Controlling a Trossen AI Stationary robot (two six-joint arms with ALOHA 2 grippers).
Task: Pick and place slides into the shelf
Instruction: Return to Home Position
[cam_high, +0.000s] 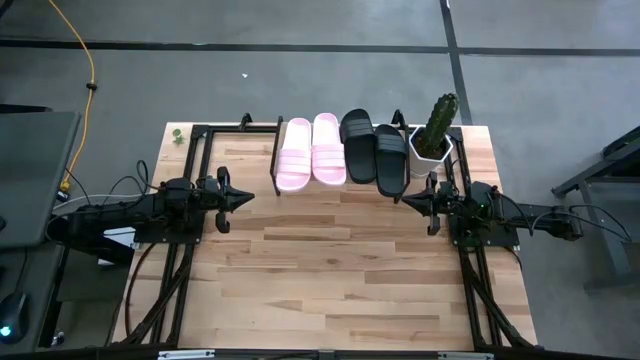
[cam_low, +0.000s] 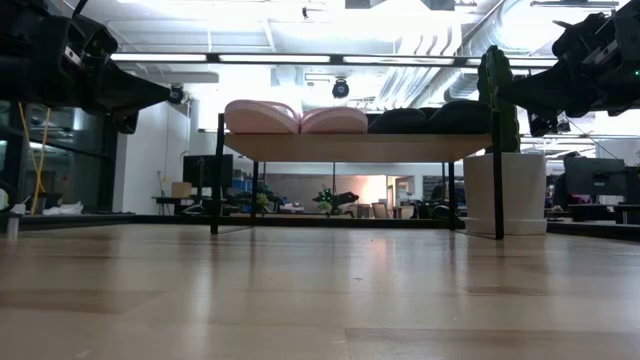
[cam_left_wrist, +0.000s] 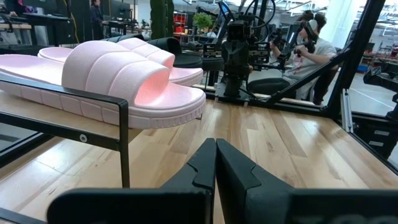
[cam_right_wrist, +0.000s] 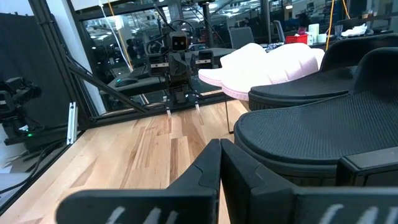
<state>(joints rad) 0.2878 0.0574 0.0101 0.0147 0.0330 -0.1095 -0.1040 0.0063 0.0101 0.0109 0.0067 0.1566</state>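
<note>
Slides (cam_high: 328, 150) lie on shelf (cam_low: 350, 147), apart from pressed-together left fingers (cam_left_wrist: 200, 168) and right fingers (cam_right_wrist: 205, 169).

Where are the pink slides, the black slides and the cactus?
pink slides (cam_high: 294, 158): high view, strap of the one farthest from the cactus.
black slides (cam_high: 390, 158): high view, strap of the one beside the cactus.
cactus (cam_high: 441, 112): high view, its green stem.

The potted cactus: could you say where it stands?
The potted cactus stands at the table's top-right corner in the high view, beside the shelf's outer black slide.
</note>
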